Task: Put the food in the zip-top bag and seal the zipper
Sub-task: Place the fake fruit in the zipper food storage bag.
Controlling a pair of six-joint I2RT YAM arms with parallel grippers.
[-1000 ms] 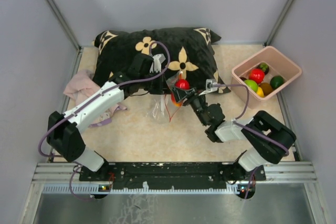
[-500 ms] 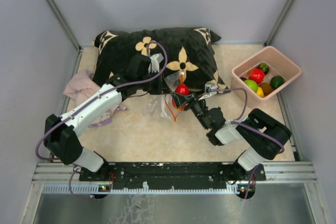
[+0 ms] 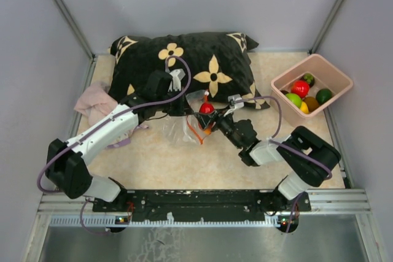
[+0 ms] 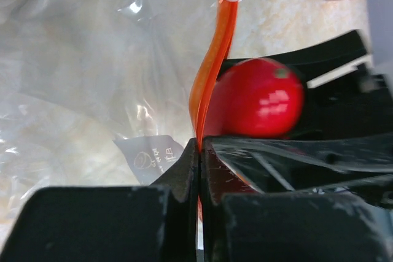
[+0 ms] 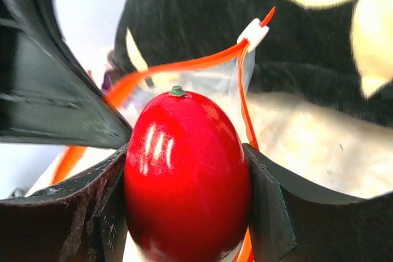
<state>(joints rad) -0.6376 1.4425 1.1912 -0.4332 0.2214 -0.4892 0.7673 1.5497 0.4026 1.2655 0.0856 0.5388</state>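
Fruit (image 5: pixel 187 176): red, glossy, egg-shaped | bag (image 4: pixel 80 78): clear, crinkled | zipper (image 4: pixel 209 72): orange

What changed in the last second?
The right claw, gripping the red toy fruit, carried it slightly left and toward the near edge, to the mouth of the zip-top bag. The left claw stayed pinched on the zipper; the pink bin stayed put.

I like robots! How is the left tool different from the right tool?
The left tool is pinched shut on the thin orange zipper; the right tool holds a round red fruit. The left tool's jaws nearly touch; the right tool's stand wide apart. Both are gripping something.
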